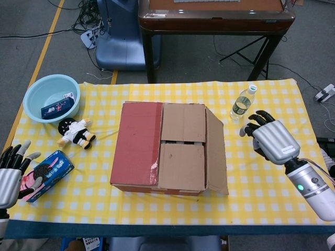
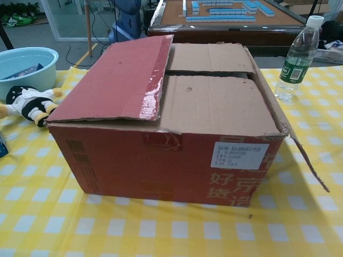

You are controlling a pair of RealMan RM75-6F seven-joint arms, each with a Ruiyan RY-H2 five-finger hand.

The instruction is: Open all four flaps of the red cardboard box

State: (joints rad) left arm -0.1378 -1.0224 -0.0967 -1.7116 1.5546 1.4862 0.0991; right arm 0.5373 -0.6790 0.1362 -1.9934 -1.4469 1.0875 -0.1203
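Observation:
The red cardboard box sits mid-table. Its left red flap lies closed on top. Two brown inner flaps lie flat. The right flap hangs folded down outside the box's right wall. My right hand hovers to the right of the box, fingers spread, holding nothing. At the table's front left corner is my left hand, fingers apart and empty. Neither hand shows in the chest view.
A water bottle stands just right of the box, close to my right hand. A blue basin, a doll and a blue cookie pack lie on the left.

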